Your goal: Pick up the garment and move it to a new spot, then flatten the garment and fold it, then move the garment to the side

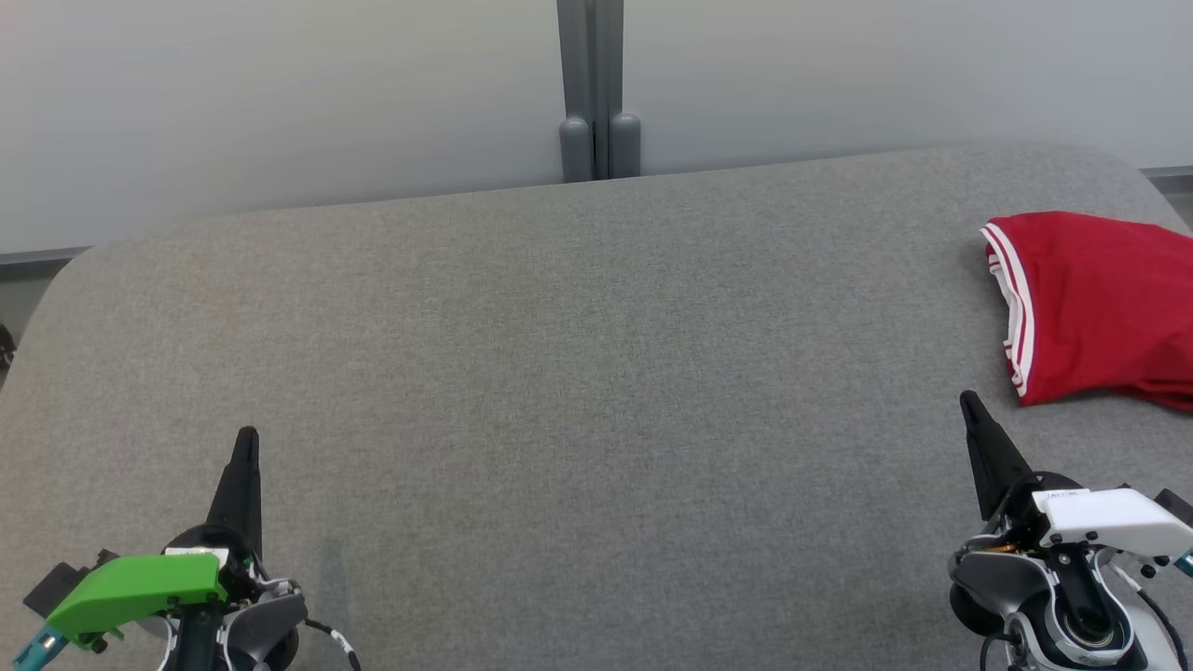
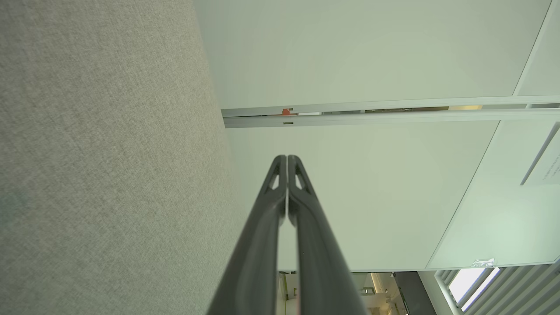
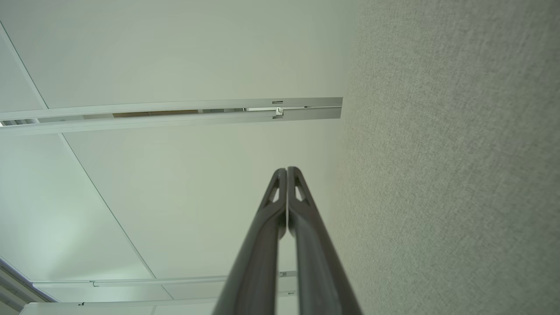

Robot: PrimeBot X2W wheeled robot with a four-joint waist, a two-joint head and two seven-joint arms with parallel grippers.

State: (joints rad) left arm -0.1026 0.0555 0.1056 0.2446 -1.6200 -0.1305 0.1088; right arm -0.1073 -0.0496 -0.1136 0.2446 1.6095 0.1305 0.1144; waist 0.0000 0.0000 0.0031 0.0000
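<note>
At the lower left of the head view we see the left fingers [image 1: 240,485], pressed together into one dark point that aims up the frame, with nothing between them. A green cover [image 1: 140,587] sits on the wrist behind them. They hang over the grey fabric surface [image 1: 596,373], which spans the frame from edge to edge. At the top centre a grey post [image 1: 599,93] stands against the pale wall [image 1: 280,93] behind the surface.

At the lower right are the right fingers [image 1: 990,457], likewise clenched and empty, with a white cover [image 1: 1109,517] on their wrist. Just above and to the right of them, at the right edge of the frame, the garment [image 1: 1100,308] lies on the surface. It is red with white stripes along its left hem. It looks loosely doubled over, though the frame cuts it off, so we cannot be sure. The right fingers are near it but apart.

In the left wrist view the left fingers [image 2: 267,227] meet at their tips. The surface [image 2: 87,175] is on the left, and the wall [image 2: 372,52] with a rail [image 2: 372,114] is on the right.

In the right wrist view the right fingers [image 3: 306,245] are shut tight too, with the wall [image 3: 175,52] and rail [image 3: 175,116] on the left and the surface [image 3: 459,175] on the right.
</note>
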